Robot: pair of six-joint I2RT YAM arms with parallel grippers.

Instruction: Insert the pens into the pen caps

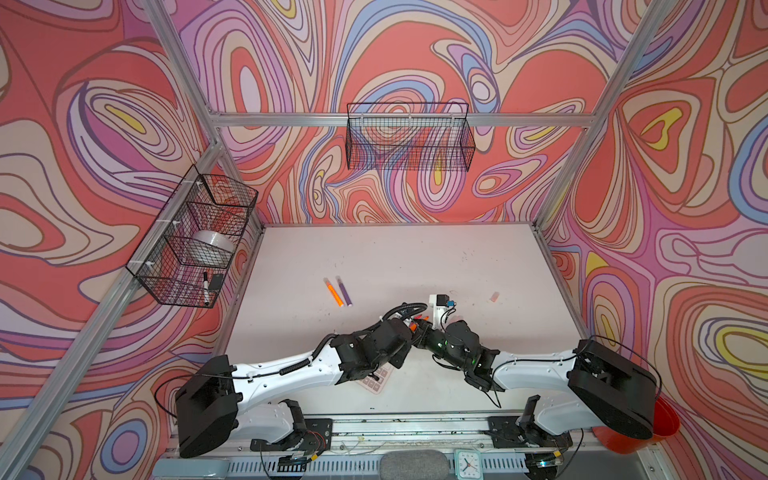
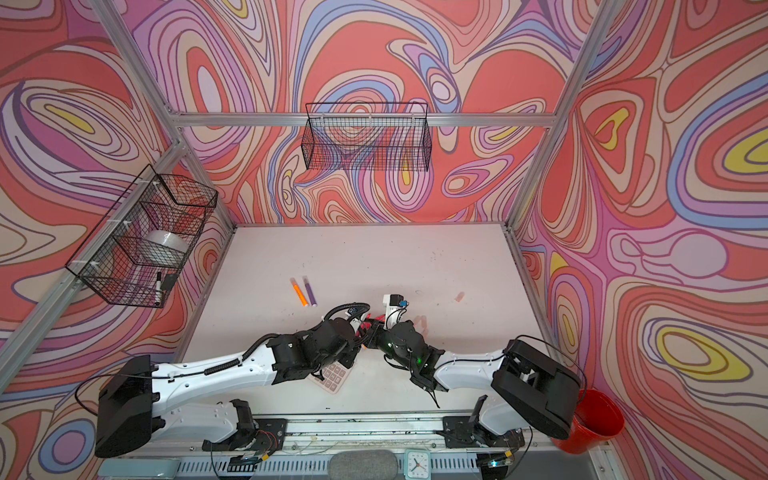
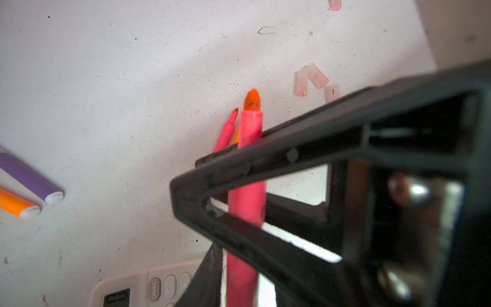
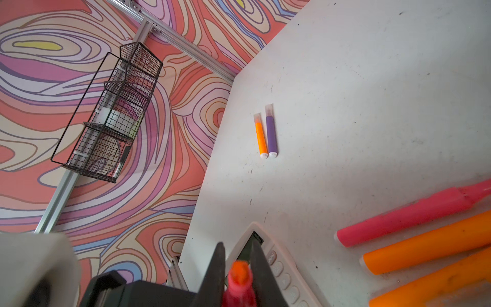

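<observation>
The right tool [image 4: 239, 259] pinches a pink pen [image 4: 239, 291] just below its orange tip. The left tool [image 1: 406, 325] is just beside it, partly open. Three loose pen caps [image 3: 316, 75] lie on the counter [image 1: 374, 257] close by on the right. A capped orange pen [image 1: 334, 293] and purple pen [image 1: 345, 291] lie farther left.

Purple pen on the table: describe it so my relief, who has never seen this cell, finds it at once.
Start at the white table and look left of centre, where two capped pens lie side by side, apart from everything else. The purple pen is the right-hand one of the pair, next to the orange pen, and it is the only purple pen in view.
</observation>
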